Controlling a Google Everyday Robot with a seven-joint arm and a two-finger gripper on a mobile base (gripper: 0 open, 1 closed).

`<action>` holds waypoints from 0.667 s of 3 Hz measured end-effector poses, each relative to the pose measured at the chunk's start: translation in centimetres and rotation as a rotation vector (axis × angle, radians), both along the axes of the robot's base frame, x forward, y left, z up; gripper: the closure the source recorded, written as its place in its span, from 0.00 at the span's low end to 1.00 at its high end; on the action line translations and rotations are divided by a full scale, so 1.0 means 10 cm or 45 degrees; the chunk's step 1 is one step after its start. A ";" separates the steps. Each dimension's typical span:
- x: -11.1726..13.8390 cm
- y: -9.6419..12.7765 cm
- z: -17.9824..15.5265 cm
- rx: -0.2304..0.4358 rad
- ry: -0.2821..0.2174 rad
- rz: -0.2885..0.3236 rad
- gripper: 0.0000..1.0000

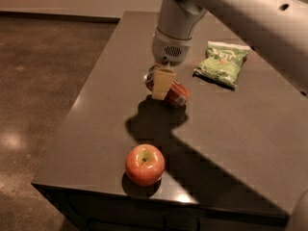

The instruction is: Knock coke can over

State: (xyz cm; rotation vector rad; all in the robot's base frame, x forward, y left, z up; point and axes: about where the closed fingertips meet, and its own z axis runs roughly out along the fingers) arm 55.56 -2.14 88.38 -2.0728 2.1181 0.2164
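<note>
Small red-orange metal coke can (178,93) lies tipped on a dark matte tabletop (94,141)
Cream gripper (161,91) against it, hold cannot be told; round red-yellow apple (145,164) near front edge, glossy brown floor (38,81) left

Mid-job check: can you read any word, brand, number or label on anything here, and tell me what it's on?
No text can be read.
Coke can: pale markings and a small white patch, too blurred to read.
Green bag: pale print on its front, too blurred to read.
Apple: no label seen.
Gripper, low over the table right against the can: no lettering seen.
</note>
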 end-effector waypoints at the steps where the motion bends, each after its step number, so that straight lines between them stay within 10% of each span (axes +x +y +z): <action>1: 0.00 0.02 -0.06 -0.014 0.014 0.010 0.12; 2: -0.02 0.02 -0.09 -0.019 0.018 0.016 0.00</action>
